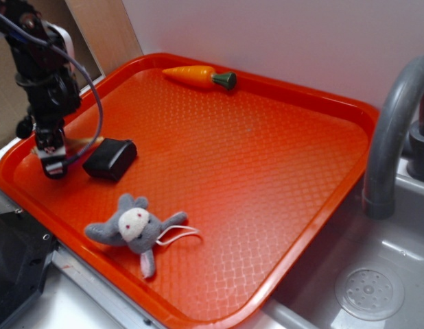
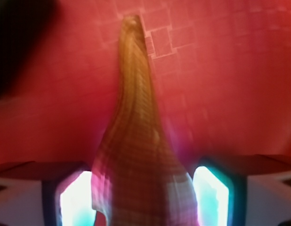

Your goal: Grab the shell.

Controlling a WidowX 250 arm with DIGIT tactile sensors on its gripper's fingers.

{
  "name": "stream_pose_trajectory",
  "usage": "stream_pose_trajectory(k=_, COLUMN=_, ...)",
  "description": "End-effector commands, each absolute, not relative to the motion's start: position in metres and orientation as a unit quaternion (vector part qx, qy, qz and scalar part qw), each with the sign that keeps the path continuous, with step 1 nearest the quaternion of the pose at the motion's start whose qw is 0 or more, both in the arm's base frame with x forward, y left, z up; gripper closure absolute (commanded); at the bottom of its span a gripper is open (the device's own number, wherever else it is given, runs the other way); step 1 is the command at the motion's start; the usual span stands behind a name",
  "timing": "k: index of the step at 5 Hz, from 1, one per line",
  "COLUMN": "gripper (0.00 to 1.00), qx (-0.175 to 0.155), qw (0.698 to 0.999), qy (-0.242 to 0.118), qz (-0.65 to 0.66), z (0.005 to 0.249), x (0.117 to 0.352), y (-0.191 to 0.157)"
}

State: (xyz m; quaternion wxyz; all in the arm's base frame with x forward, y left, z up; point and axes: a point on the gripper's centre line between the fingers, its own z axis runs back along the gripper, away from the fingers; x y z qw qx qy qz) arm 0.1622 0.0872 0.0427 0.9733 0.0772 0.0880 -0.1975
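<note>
The tan-gold ridged shell [image 2: 136, 141] lies on the orange tray [image 1: 253, 157], its wide body between my fingers and its long thin point aimed away from me. In the exterior view only its thin tip [image 1: 86, 141] and a bit of its wide end show, the tip sticking out beside the gripper towards the black block [image 1: 110, 159]. My gripper [image 1: 53, 156] is low over the tray's left side. In the wrist view my gripper [image 2: 143, 193] has a pad pressed against each side of the shell, left pad [image 2: 76, 200] and right pad [image 2: 211, 195].
An orange toy carrot [image 1: 198, 75] with a green top lies at the tray's far rim. A grey plush toy [image 1: 133, 226] lies near the front rim. A grey faucet [image 1: 390, 137] and a sink drain [image 1: 368, 293] are to the right of the tray.
</note>
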Motion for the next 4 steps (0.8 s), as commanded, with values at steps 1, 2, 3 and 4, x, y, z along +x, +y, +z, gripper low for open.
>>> stream_pose_trajectory(k=1, gripper=1.0, qx=0.158, qw=0.987, qy=0.007, qz=0.04, z=0.152, x=0.178, y=0.036)
stream_pose_trajectory(k=2, gripper=1.0, qx=0.118, qw=0.989, qy=0.037, qz=0.076, z=0.203, x=0.179, y=0.005)
stream_pose_trajectory(k=3, gripper=1.0, qx=0.066, qw=0.993, qy=0.045, qz=0.089, z=0.237, x=0.176, y=-0.034)
stream_pose_trajectory(k=4, gripper=1.0, qx=0.048, qw=0.997, qy=0.022, qz=0.05, z=0.249, x=0.176, y=-0.052)
